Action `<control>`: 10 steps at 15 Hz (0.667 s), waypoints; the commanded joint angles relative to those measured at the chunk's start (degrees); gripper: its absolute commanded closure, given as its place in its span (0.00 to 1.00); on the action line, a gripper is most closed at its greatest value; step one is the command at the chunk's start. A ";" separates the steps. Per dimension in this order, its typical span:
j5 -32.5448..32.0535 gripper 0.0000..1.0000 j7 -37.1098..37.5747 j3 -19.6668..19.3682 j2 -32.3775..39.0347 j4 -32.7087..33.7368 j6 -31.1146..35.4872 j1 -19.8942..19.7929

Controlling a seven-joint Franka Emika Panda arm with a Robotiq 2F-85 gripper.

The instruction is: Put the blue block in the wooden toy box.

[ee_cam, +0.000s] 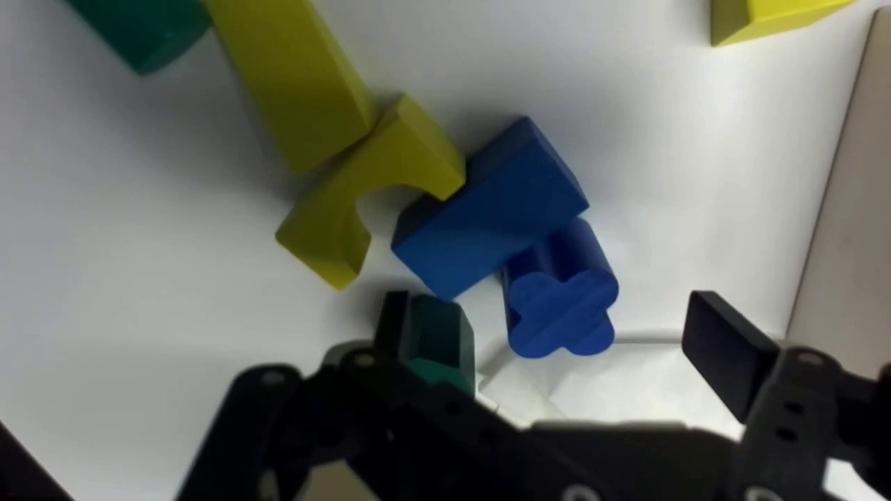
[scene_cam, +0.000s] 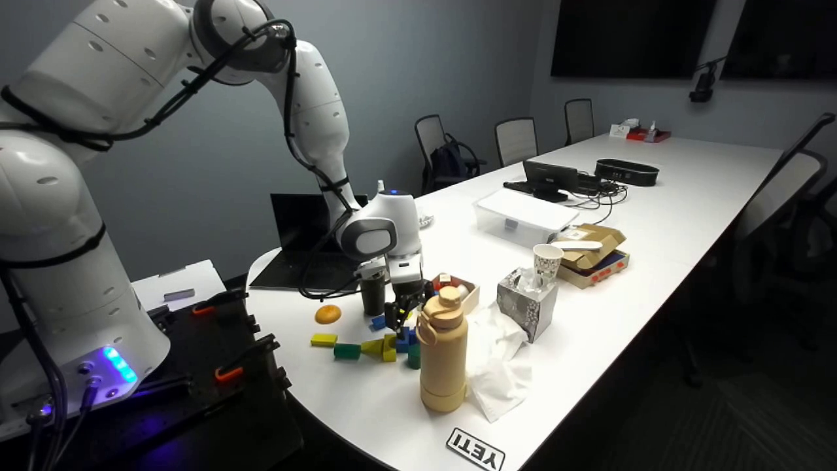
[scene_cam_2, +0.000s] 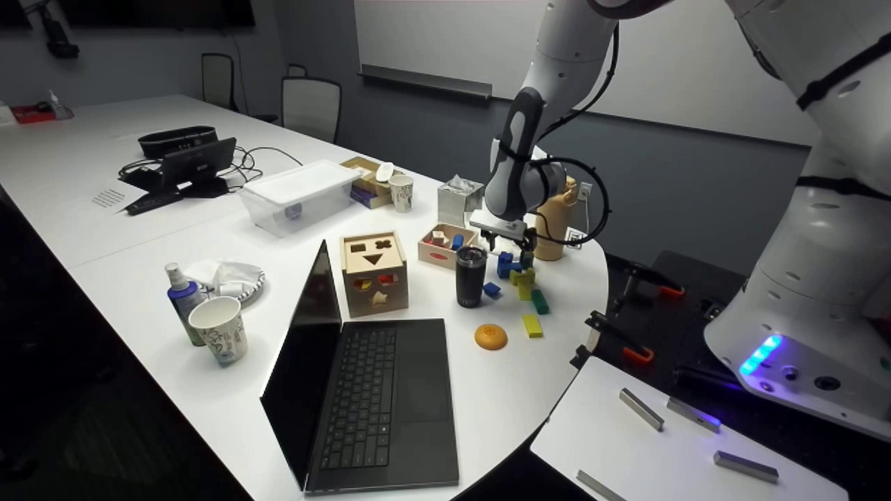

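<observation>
Above the white desk (scene_cam_2: 501,386), the claw (ee_cam: 548,309) hangs released, its jaws parted, likely to straddle an upright clover-shaped blue block (ee_cam: 561,313), the probable target; the wooden toy box (scene_cam_2: 373,274) stands well apart, left of the black cup (scene_cam_2: 470,280) in an exterior view.

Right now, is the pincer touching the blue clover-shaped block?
Apart. The wrist view shows the pincer open, with a visible gap between each jaw and the blue clover-shaped block.

Both exterior views overlook the same table (scene_cam: 451,248).
</observation>
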 commanded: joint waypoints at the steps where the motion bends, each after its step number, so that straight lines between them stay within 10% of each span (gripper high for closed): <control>1: 2.16 0.00 0.00 -1.23 1.93 1.57 1.14 1.11; 10: 3.14 0.01 -0.37 -1.05 3.51 3.74 -0.05 0.59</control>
